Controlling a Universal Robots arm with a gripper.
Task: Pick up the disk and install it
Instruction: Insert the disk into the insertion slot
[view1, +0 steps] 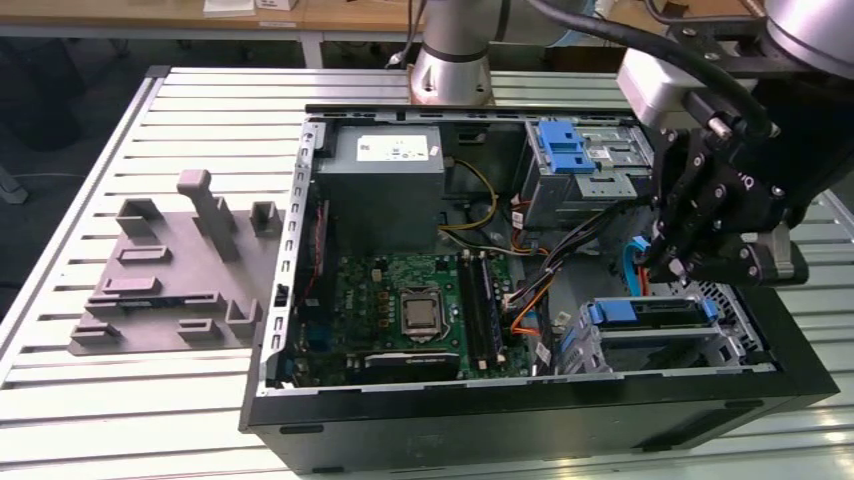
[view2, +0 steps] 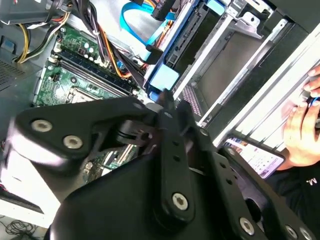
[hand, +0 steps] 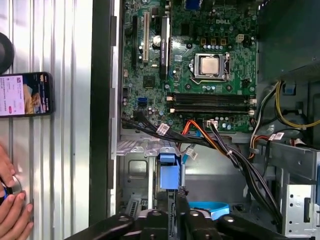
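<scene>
Right now the disk (view1: 650, 312) sits w/ its blue carrier frame up in the grey drive cage (view1: 727, 345), at the exterior view's right of the open PC case (view1: 534, 410), next to the motherboard (view1: 400, 300). Can't tell if it's fully seated. The pincer (view1: 663, 268) hangs just above it. In both wrist views it's right at the carrier's blue end, nearly shut and still closing, but I can't tell if it's pinching the frame. Step in hand looks like seating the disk, prob. the last stretch. To do it well, imo: hold the disk square to the cage rails, push straight along the slot w/o twist, and use light force till the carrier clips. Mind the blue ribbon cable (view1: 638, 262) & black wire bundle (hand: 235, 155) close by so nothing snags. A person's hand (hand: 12, 210) & a phone (hand: 25, 95) are on the table (view1: 134, 400) beside the case, apart from the work.
</scene>
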